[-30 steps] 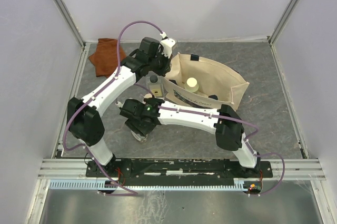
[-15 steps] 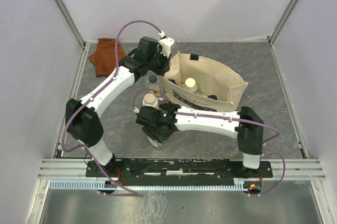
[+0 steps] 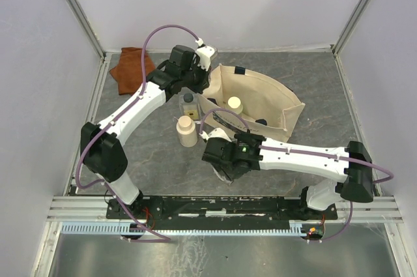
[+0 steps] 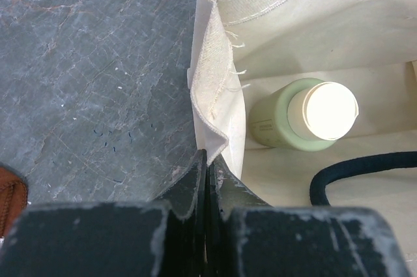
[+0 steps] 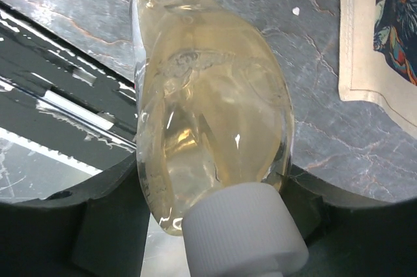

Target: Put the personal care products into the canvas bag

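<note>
The beige canvas bag [image 3: 273, 98] stands open at the table's middle, its floral panel facing me. My left gripper [image 3: 197, 73] is shut on the bag's left rim [image 4: 215, 88], pinching the fabric between its fingertips. Inside the bag lies the olive-green bottle [image 4: 280, 124] with its white cap [image 3: 234, 103]. My right gripper [image 3: 227, 171] is shut on the amber flat bottle [image 5: 208, 127], white cap [image 5: 244, 234] toward the camera, above the table in front of the bag. The cream cylinder [image 3: 186, 131] and the clear square bottle [image 3: 188, 103] stand left of the bag.
A rust-brown folded cloth [image 3: 130, 68] lies at the back left. A dark cord handle [image 4: 355, 166] rests inside the bag. The bag's lower corner [image 5: 378, 36] shows right of the amber bottle. The metal rail [image 3: 221, 205] runs along the near edge.
My right arm has swung to the right and nearer the front edge with the amber bottle in its grip, uncovering the cream cylinder. The left gripper has held still on the bag's rim.
</note>
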Robot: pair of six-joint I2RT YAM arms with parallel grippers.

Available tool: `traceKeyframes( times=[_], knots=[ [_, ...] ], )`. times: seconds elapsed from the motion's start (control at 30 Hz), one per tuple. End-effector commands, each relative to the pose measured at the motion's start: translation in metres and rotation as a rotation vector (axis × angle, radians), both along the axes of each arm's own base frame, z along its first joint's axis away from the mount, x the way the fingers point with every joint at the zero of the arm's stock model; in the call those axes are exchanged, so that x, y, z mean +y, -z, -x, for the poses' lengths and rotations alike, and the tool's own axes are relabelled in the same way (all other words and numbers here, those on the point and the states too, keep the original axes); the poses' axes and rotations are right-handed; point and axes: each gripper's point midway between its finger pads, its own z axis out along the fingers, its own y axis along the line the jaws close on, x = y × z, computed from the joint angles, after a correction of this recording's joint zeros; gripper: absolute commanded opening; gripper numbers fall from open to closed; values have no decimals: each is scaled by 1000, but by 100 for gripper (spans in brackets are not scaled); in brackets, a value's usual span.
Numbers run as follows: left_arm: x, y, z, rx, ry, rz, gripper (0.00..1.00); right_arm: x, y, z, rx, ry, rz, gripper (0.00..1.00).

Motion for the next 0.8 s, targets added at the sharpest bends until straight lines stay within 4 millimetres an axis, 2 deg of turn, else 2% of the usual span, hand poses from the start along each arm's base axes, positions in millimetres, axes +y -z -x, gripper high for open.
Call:
traceKeyframes(
  times=[0.0, 0.17, 0.3, 0.37, 0.57, 0.67, 0.77],
  knots=[
    [11, -20, 7, -29, -7, 17, 3, 5, -8, -10, -69, 56, -54, 41],
    [12, -22, 7, -32, -10, 11, 3, 15, 0, -10, -61, 39, -47, 44],
    [13, -23, 7, -33, -11, 11, 3, 14, 5, -12, -57, 25, 4, 45],
    [12, -22, 7, -33, -9, 8, 3, 14, 7, -11, -48, 17, 31, 50],
    [13, -20, 7, -29, -12, 7, 3, 22, 6, -9, -43, 11, 21, 81],
    [14, -20, 7, -29, -14, 8, 3, 29, 1, -8, -40, 11, -31, 89],
    [14, -20, 7, -28, -13, 8, 3, 38, -2, -5, -25, 2, -77, 93]
  ],
)
